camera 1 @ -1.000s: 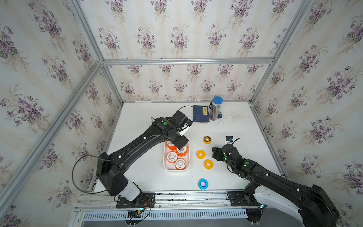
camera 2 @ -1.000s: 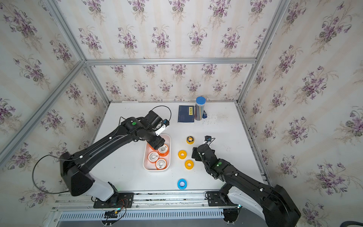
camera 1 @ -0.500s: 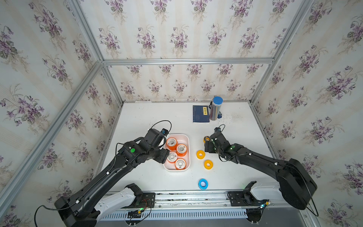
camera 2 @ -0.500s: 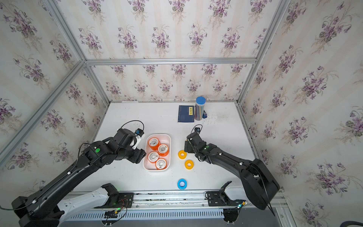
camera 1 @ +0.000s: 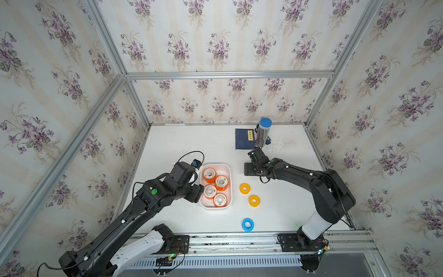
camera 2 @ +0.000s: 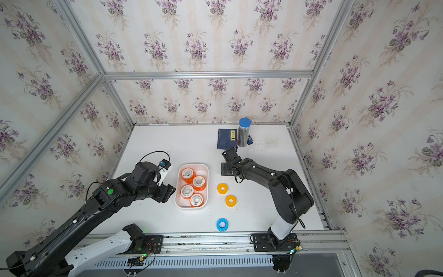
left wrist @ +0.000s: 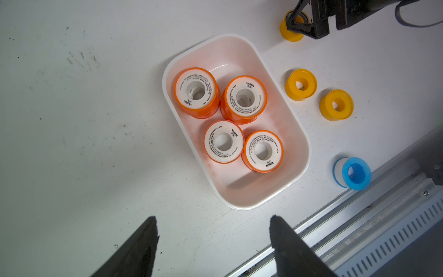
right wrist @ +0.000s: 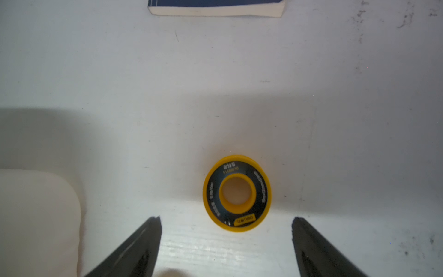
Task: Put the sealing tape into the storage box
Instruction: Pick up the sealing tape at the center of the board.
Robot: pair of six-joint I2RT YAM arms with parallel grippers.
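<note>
**Four spools boxed, four on the table, both claws wide and empty**

The white table point(camera 1: 191, 144) carries everything. The two black arms reach in from the near rail.

The left gripper point(left wrist: 213, 218) hangs above bare table just beside the storage box's left long side. Its fingers are spread wide with nothing between them.

The right gripper point(right wrist: 225, 218) is low over the table between the box and the booklet. Its fingers are also spread wide and grip nothing. A yellow spool with a dark label point(right wrist: 236, 193) lies flat just ahead of the tips, in line with the gap. In the right wrist view both tips stand clear of it.

The storage box point(camera 1: 217, 207), a shallow white tray with rounded corners, sits near the middle of the table. Its long sides run front to back.

At the back lies the dark blue booklet point(camera 1: 244, 139). The silvery cylinder with a blue cap point(camera 1: 262, 134) stands upright just beside it on the right.

The sealing tape is split between the box and the table:

- **In the box:** four orange spools with white faces lie holes up, at point(left wrist: 196, 92), point(left wrist: 243, 99), point(left wrist: 224, 141) and point(left wrist: 262, 151). They are packed close together.
- **Right of the box:** two plain yellow spools lie flat on the table near each other, at point(camera 1: 245, 188) and point(camera 1: 254, 200).
- **Near the front rail:** the blue spool point(camera 1: 247, 224) lies alone, well apart from the box.
- **Under the right gripper:** the labelled yellow spool lies farther back than the plain pair.
</note>
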